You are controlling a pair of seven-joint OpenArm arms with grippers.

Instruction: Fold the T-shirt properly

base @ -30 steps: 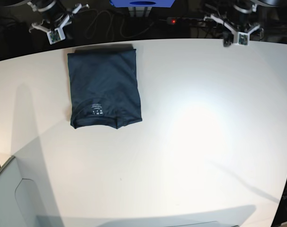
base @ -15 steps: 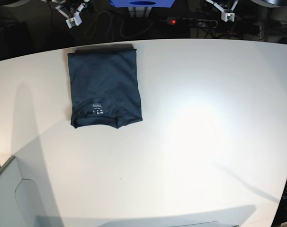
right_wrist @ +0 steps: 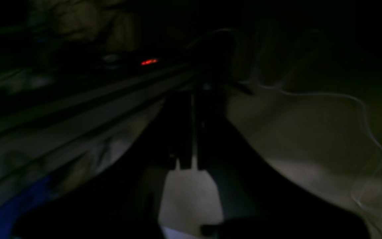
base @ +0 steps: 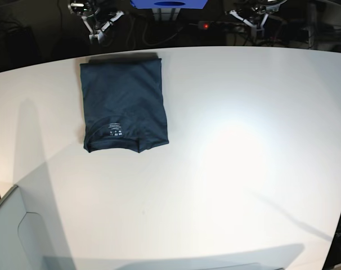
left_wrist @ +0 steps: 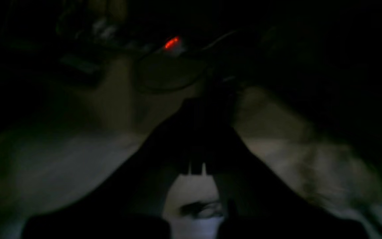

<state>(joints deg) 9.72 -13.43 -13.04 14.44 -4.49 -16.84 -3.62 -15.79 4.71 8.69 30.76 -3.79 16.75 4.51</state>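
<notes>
The dark navy T-shirt (base: 124,104) lies folded into a neat rectangle on the left part of the white table (base: 232,157). Its neck with the small white label (base: 115,133) faces the near side. Beyond the table's far edge, my right gripper (base: 99,31) hangs above the shirt's far end without touching it. My left gripper (base: 254,23) hangs beyond the far edge on the right. In the dark wrist views the left gripper (left_wrist: 207,99) and the right gripper (right_wrist: 194,96) have their jaws pressed together with nothing between them.
A blue box (base: 169,4) and a power strip with a red light (base: 206,25) sit in the dark strip behind the table, among loose cables (base: 153,35). A grey panel (base: 13,236) stands at the near left corner.
Both grippers have swung inward behind the table's far edge, toward the blue box. The folded T-shirt has not moved.
</notes>
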